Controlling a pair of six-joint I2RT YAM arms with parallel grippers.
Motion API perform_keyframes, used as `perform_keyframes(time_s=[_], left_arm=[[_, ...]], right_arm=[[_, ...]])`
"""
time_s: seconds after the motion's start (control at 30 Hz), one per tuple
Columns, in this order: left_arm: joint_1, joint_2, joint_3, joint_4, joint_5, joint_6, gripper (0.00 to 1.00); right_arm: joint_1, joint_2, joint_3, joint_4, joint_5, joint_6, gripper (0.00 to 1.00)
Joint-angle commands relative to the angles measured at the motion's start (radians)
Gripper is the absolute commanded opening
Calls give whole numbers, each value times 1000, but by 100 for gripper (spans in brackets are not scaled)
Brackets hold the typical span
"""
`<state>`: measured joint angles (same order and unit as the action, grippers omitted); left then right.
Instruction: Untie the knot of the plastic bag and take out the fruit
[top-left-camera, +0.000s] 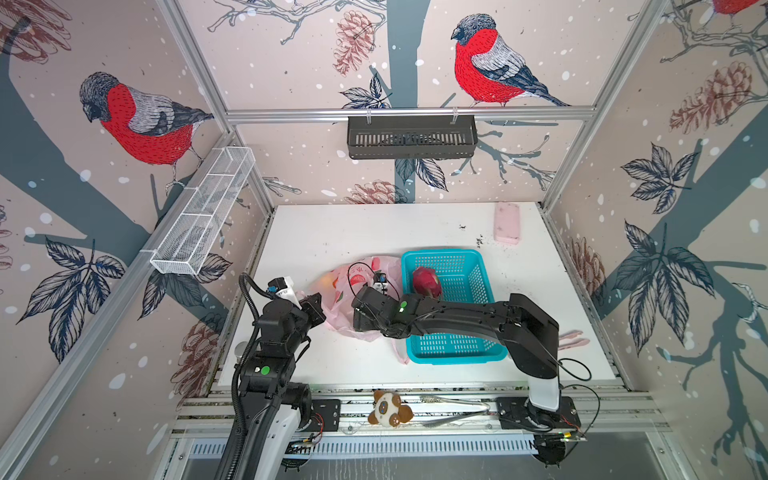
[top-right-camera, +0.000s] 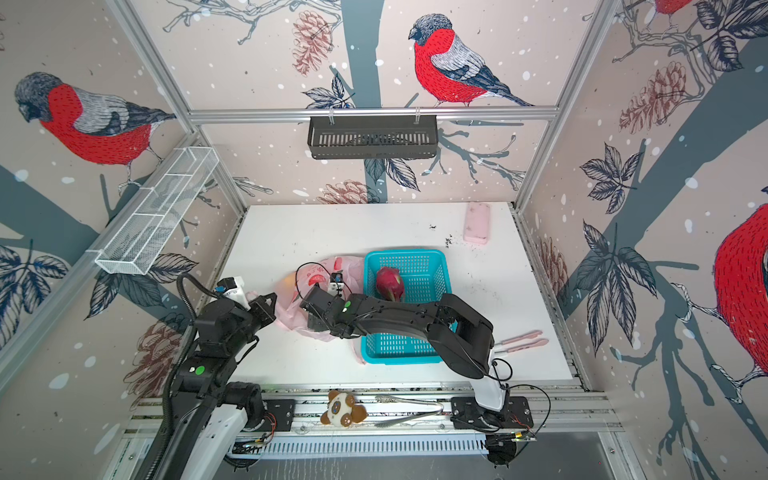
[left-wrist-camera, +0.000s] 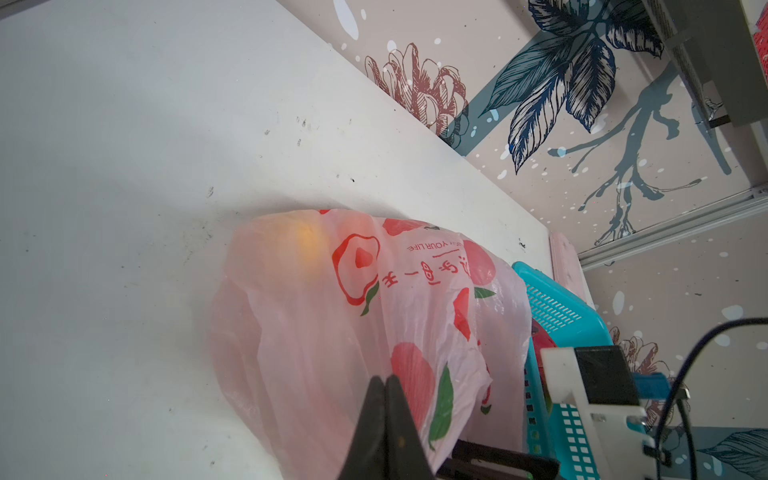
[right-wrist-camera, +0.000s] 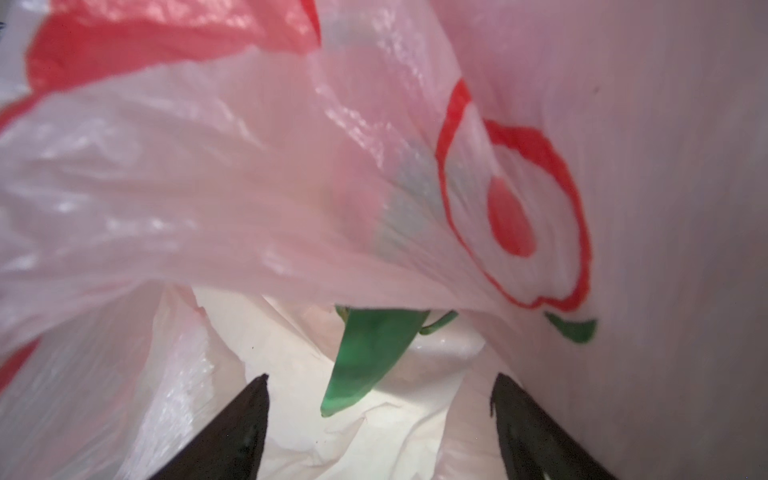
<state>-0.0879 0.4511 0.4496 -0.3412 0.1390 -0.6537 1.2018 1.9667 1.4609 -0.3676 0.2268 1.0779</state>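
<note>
Pale-pink translucent plastic bag (top-left-camera: 338, 309) mid-table, rim seemingly clenched by the left gripper (left-wrist-camera: 384, 384) at nine o'clock to hold its mouth open, right gripper (right-wrist-camera: 380, 382) inside, jaws spread and empty, magenta dragon fruit (top-left-camera: 427, 281) in the teal plastic basket (top-left-camera: 440, 252) at three o'clock.

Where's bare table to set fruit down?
Bare: the back strip between bag and rear wall; right of the basket, between the block and tongs; the front edge before the bag. Crowded: centre, bag and basket side by side under both arms.

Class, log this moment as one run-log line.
left gripper: shut on plastic bag | right gripper: open, in plastic bag opening | dragon fruit: in blue basket | orange fruit: inside plastic bag
</note>
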Motion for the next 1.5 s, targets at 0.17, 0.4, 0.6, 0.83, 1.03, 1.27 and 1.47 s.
perform_keyframes(time_s=[0.17, 0.4, 0.6, 0.83, 1.03, 1.27, 1.47], left_arm=[[0, -2, 8, 122, 102, 43, 0], [0, -8, 0, 180, 147, 34, 0], [0, -12, -3, 204, 164, 31, 0], [0, -11, -8, 217, 167, 29, 0], [0, -11, -12, 223, 174, 32, 0], [0, -8, -17, 228, 186, 35, 0], [0, -9, -23, 231, 189, 31, 0]], right_arm=[[-18, 30, 78, 4, 64, 26, 85], [-28, 56, 144, -33, 112, 14, 85], [-31, 88, 188, -69, 158, -1, 85], [-33, 125, 230, -110, 231, -2, 86], [-33, 152, 265, -144, 283, 2, 87], [-41, 173, 282, -142, 292, 13, 87], [-47, 180, 296, -127, 287, 12, 87]])
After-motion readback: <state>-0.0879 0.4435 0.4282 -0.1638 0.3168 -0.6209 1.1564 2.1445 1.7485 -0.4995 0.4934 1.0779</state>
